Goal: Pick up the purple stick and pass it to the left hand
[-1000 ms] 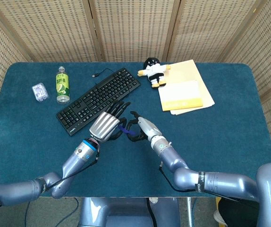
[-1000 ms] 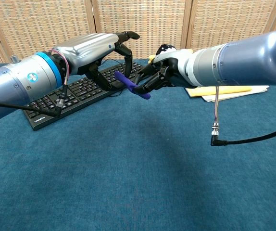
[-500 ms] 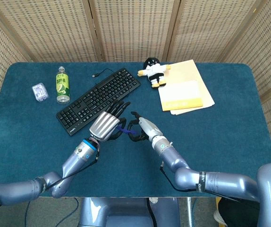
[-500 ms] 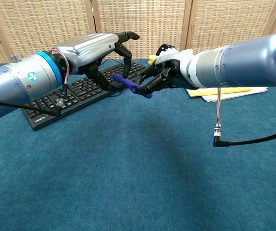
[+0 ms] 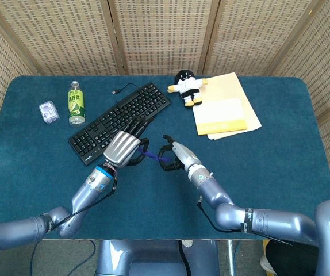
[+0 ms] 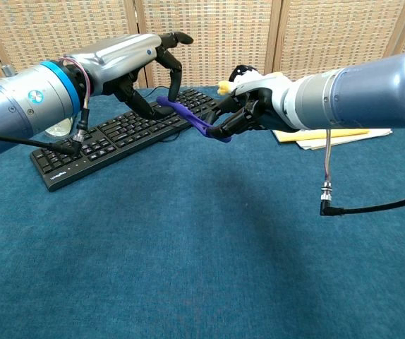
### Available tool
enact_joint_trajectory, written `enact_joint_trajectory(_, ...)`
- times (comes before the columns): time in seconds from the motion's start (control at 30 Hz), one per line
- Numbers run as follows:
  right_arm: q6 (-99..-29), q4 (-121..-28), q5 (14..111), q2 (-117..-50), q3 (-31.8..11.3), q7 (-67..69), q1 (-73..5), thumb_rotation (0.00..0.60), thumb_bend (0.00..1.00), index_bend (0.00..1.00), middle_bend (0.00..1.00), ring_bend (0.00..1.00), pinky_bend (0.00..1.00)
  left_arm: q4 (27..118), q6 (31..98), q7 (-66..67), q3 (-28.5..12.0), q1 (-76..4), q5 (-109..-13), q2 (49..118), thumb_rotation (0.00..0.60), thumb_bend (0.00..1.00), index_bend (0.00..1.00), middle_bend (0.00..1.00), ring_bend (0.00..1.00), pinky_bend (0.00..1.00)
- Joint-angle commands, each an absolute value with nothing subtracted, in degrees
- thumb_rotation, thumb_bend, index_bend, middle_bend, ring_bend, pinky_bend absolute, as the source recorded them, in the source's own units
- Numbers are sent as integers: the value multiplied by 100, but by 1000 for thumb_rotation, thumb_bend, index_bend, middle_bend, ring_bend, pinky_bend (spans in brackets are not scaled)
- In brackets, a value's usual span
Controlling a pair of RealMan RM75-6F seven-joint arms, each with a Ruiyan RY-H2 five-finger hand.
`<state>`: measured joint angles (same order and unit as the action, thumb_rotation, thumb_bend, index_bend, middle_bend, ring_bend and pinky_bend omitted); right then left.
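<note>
stick: purple stick [image 6: 191, 119] is up off the table, above the near-middle of the cloth, spanning between both hands, tilted; its higher end is toward the left hand
stick, head view: only a short purple piece [image 5: 148, 153] shows between the two hands
left hand: left hand [image 6: 144, 70] has its fingers curled down around the upper end of the stick and its thumb under that end; it looks like a grip on that end, though the contact itself is partly hidden
left hand, head view: left hand [image 5: 123, 148] sits palm down just past the near edge of the keyboard
right hand: right hand [image 6: 248, 111] pinches the lower end of the stick in its dark fingertips
right hand, head view: right hand [image 5: 174, 156] is just beside the left hand, with the stick bridging the gap
table: blue cloth table [image 5: 280, 161]; both arms reach in from the near edge
keyboard: black keyboard [image 5: 119, 121] lies diagonal, left of centre, with its cable running toward the far edge
bottle: green-label bottle [image 5: 76, 103] is near the far left corner, beside the far left end of the keyboard
packet: small clear packet [image 5: 49, 111] is left of the bottle, near the left edge
toy: plush toy [image 5: 187, 87] is near the far edge, lying on the corner of the papers
papers: yellow papers [image 5: 225, 107] are stacked toward the far right, well apart from the hands
</note>
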<state>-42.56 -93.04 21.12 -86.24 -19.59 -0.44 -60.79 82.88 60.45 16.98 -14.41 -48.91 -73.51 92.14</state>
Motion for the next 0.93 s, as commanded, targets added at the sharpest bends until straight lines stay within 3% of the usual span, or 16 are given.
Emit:
enact_joint_trajectory(0.03, -4258, -9307, 2113, -8614, -1949, -35, -6064, 600, 726, 645, 42, 0, 0, 8333, 6085, 1670, -1475, -4871, -7340, 9149, 600, 585, 625, 0, 0, 0)
enact_joint_trajectory(0.3, -4282, -9334, 2140, -8537, -1877, 14, -5950, 600, 726, 648, 42, 0, 0, 8612, 6347, 1641, -1743, -4740, -7286, 8569, 600, 585, 628, 0, 0, 0)
enact_joint_trajectory(0.5, -4294, -9378, 2210, -8427, -1833, 90, -5807, 600, 727, 649, 43, 0, 0, 8985, 6568, 1541, -2069, -4528, -7099, 7784, 600, 585, 630, 0, 0, 0)
enact_joint_trajectory(0.63, -4311, -9432, 2271, -8301, -1785, 168, -5651, 600, 727, 649, 43, 0, 0, 9171, 6830, 1187, -2447, -4166, -6849, 6902, 600, 586, 630, 0, 0, 0)
enact_joint_trajectory(0.8, -4307, -9472, 2342, -8246, -1801, 230, -5576, 600, 727, 650, 43, 0, 0, 9203, 6845, 828, -2560, -3938, -6675, 6448, 600, 586, 630, 0, 0, 0)
enact_joint_trajectory(0.93, -4332, -9578, 2409, -8162, -1837, 288, -5503, 600, 728, 651, 43, 0, 0, 9018, 6796, 508, -2410, -3693, -6675, 6199, 600, 586, 630, 0, 0, 0)
